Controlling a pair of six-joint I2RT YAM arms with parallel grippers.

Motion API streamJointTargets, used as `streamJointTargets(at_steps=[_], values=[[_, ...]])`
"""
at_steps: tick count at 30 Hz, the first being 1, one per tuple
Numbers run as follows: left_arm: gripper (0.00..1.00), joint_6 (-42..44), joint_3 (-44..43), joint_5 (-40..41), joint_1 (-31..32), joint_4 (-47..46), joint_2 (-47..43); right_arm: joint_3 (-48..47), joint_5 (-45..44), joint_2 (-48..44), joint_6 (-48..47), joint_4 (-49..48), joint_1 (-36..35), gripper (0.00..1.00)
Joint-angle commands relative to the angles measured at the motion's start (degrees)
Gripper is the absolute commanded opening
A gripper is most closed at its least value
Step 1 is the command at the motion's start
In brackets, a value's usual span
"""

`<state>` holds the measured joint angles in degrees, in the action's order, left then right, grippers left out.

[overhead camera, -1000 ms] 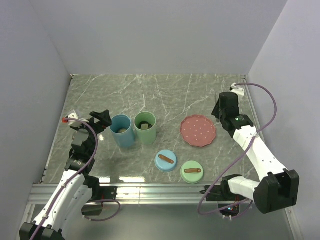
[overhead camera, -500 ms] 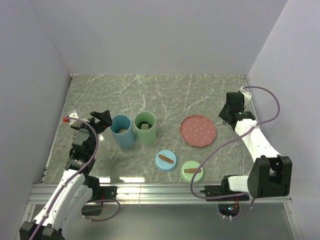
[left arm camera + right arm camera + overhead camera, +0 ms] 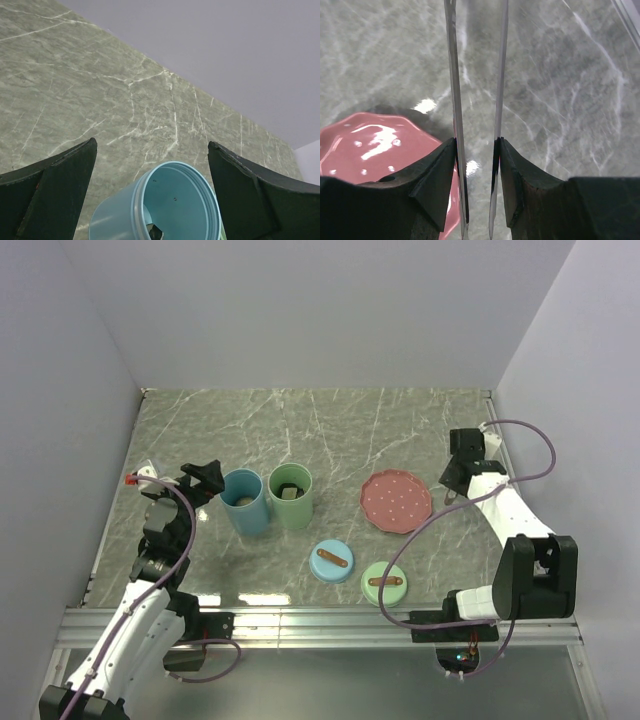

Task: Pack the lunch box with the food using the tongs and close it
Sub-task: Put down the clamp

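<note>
The lunch box shows as two round tubs, a blue one [image 3: 243, 504] and a green one [image 3: 290, 497], both standing uncovered at the table's left middle. A piece of food [image 3: 244, 501] lies in the blue tub and a dark piece [image 3: 290, 492] in the green one. My left gripper [image 3: 205, 480] is open just left of the blue tub [image 3: 170, 200], its fingers apart and clear of the rim. My right gripper [image 3: 476, 141] is shut on the tongs [image 3: 455, 75], whose two thin metal arms reach out ahead. It hangs at the right edge of the pink dotted plate [image 3: 397, 501].
A blue lid [image 3: 332, 561] and a green lid [image 3: 384, 582], each with a brown handle, lie near the front edge. The plate [image 3: 370, 145] carries no food. Walls close in the table on the left, back and right.
My right arm has folded back toward its base and its wrist has swung right and down, beside the plate's right edge, still holding the tongs. The left arm has not moved.
</note>
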<state>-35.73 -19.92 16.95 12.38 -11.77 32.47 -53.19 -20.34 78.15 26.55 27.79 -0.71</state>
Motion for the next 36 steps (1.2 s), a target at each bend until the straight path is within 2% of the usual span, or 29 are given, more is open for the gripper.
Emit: streamJointTargets(at_steps=[1,8,19,23,36], values=[[1.00,-0.6,0.1,-1.3,-0.3,-2.4,-0.7,1.1,-4.6,-0.4,1.8,2.7,0.4,0.47],[0.99,-0.7,0.2,-1.8,-0.3,-2.6,-0.9,3.4,-6.9,1.4,3.2,4.0,0.4,0.47],[0.99,-0.7,0.4,-1.6,-0.3,-1.9,-2.2,1.9,-9.5,7.7,4.7,6.8,0.4,0.48],[1.00,-0.7,0.5,-1.6,-0.3,-1.9,-2.2,1.8,-9.1,8.3,4.6,6.8,0.4,0.56],[1.00,-0.7,0.5,-1.3,-0.3,-1.4,-2.8,1.9,-9.4,8.3,4.9,6.9,0.0,0.64]])
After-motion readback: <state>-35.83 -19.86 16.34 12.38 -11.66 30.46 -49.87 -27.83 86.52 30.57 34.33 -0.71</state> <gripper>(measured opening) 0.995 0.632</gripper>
